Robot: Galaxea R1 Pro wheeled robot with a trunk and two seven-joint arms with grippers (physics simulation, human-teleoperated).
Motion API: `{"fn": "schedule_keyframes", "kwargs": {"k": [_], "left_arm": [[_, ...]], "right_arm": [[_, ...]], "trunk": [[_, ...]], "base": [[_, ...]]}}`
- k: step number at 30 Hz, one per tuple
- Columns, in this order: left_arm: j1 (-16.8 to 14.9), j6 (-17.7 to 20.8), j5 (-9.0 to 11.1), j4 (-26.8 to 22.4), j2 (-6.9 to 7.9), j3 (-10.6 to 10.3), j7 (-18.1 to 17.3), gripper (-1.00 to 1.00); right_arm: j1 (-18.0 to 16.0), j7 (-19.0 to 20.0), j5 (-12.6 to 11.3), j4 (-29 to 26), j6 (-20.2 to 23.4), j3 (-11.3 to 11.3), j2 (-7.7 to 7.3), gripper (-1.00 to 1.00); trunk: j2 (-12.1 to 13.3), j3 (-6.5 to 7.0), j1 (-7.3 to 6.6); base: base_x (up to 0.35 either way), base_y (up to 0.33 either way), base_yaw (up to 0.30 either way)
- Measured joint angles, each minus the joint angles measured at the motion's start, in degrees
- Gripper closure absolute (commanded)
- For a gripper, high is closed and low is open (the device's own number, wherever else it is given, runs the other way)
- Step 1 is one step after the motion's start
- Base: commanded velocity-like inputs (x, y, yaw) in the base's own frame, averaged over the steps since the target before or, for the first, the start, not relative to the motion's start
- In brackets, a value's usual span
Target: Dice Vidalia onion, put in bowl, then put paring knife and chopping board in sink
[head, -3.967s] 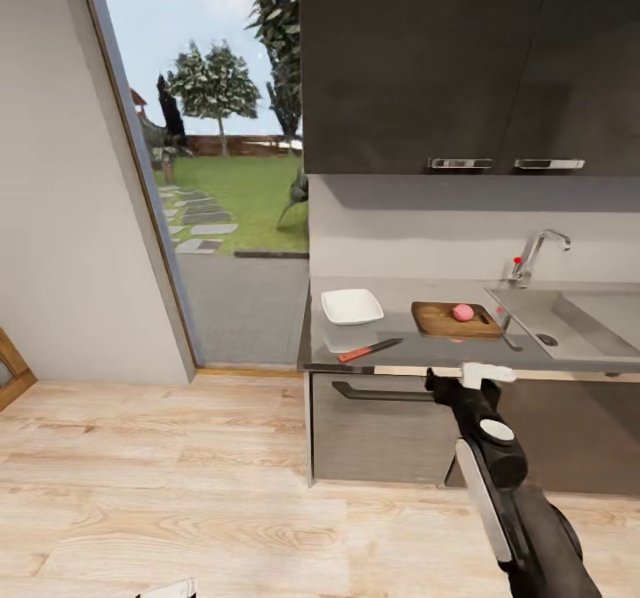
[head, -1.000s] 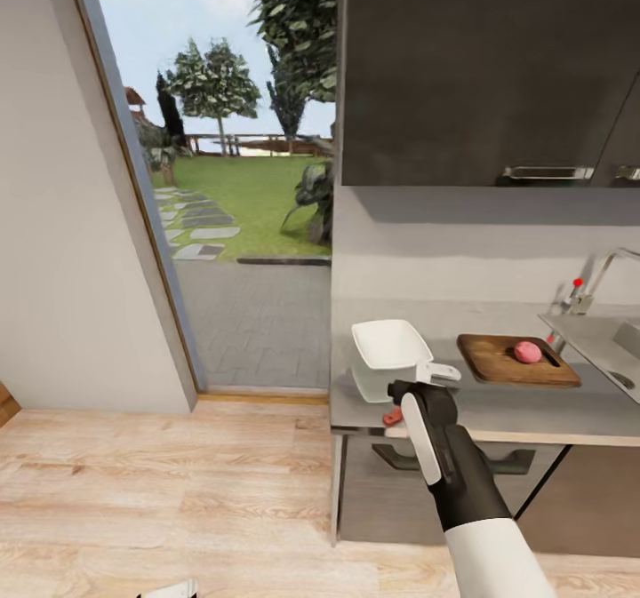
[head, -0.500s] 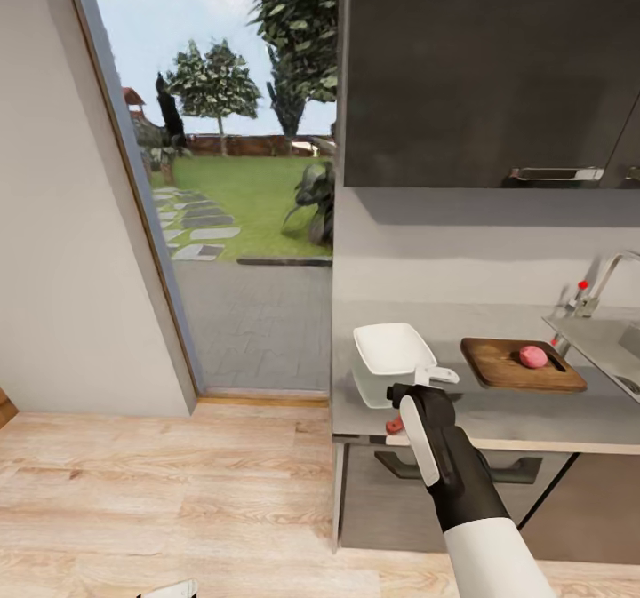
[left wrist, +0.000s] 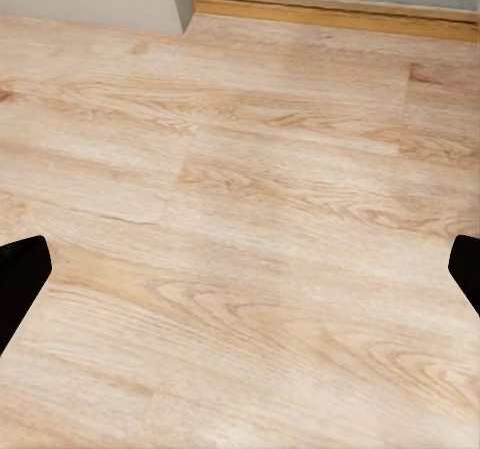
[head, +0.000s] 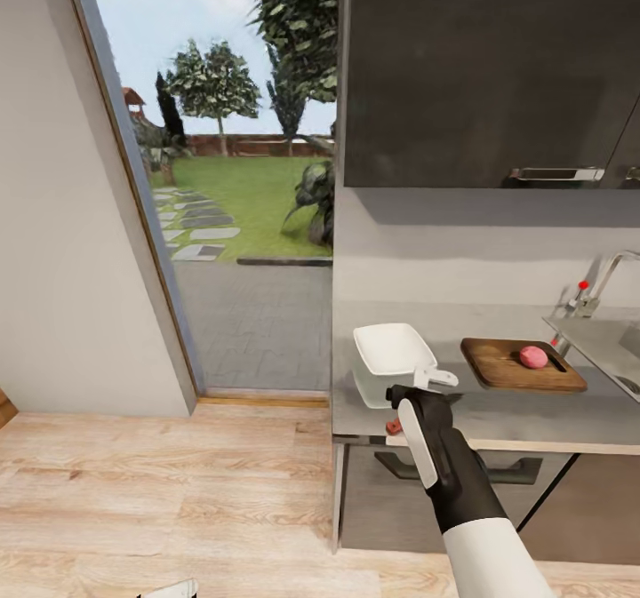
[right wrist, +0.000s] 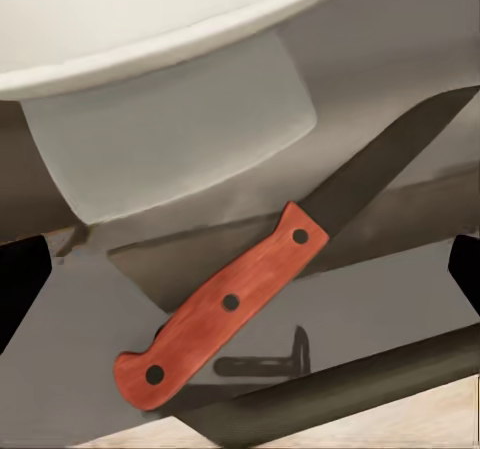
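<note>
The paring knife, orange-red handle and dark blade, lies on the grey countertop near its front edge, just in front of the white bowl. My right gripper hangs open right above the knife; in the right wrist view its fingertips stand wide on either side of the handle, apart from it. The pink Vidalia onion rests on the brown chopping board, to the right of the bowl. The sink is at the far right. My left gripper is open over bare wood floor.
Glossy black upper cabinets hang over the counter. The chrome tap stands behind the sink. An open doorway to a garden is to the left of the counter's end, with light wood floor in front.
Since 4 s ago the camera has come closer and shifted left, and my right arm has moved from the counter's front edge to over the knife. In the last second it barely shifted.
</note>
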Motion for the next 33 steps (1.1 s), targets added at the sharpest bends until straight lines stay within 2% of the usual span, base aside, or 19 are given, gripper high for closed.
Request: {"fn": "schedule_keyframes", "kwargs": {"k": [9, 23, 33], "left_arm": [[0.0, 0.03, 0.0, 0.0, 0.0, 0.0, 0.03, -1.0], [0.0, 0.04, 0.0, 0.0, 0.0, 0.0, 0.02, -1.0], [0.0, 0.04, 0.0, 0.0, 0.0, 0.0, 0.04, -1.0]], "right_arm": [[-0.01, 0.02, 0.04, 1.67, -0.18, -0.09, 0.0, -1.0], [-0.01, 0.08, 0.03, 2.81, -0.24, -0.1, 0.0, -1.0], [-0.03, 0.18, -0.03, 3.37, -2.0, -0.42, 0.0, -1.0]], "trunk": [[0.0, -0.27, 0.0], [0.0, -1.51, 0.0], [0.0, -2.44, 0.0]], "base": [[0.0, 0.0, 0.0], [0.0, 0.0, 0.0], [0.002, 0.0, 0.0]]}}
